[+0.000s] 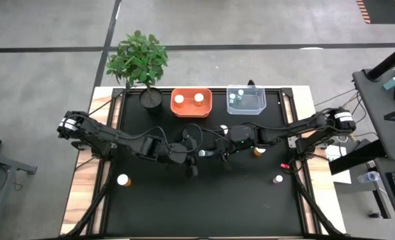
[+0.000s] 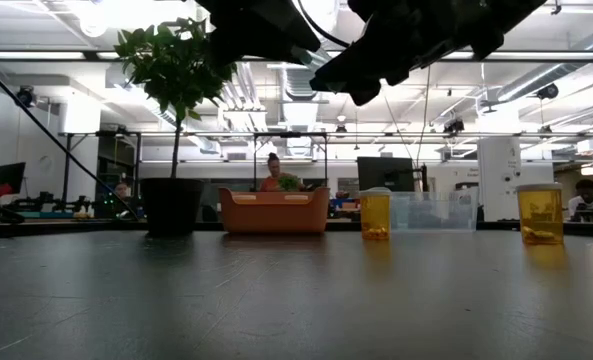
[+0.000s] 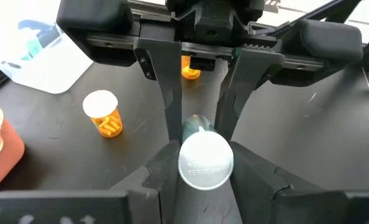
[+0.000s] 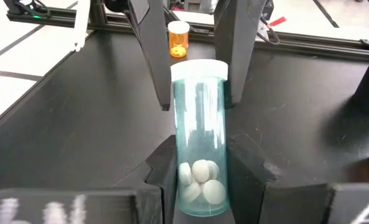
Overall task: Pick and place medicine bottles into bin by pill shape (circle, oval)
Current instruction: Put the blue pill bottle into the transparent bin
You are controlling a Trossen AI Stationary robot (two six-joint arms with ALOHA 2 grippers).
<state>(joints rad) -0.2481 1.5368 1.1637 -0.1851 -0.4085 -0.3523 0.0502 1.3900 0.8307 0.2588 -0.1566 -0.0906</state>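
1. Left gripper (image 3: 200,134), in front of the orange plastic bin (image 1: 191,103), has its jaws closed on the white cap end of a clear blue-tinted medicine bottle (image 4: 200,140) with round white pills.
2. Right gripper (image 4: 193,93), just right of the left one, clamps the same bottle's body above the black tabletop (image 1: 210,200).

Clear teal bottle (image 4: 200,134), white cap, white pills; orange bin (image 1: 191,102).
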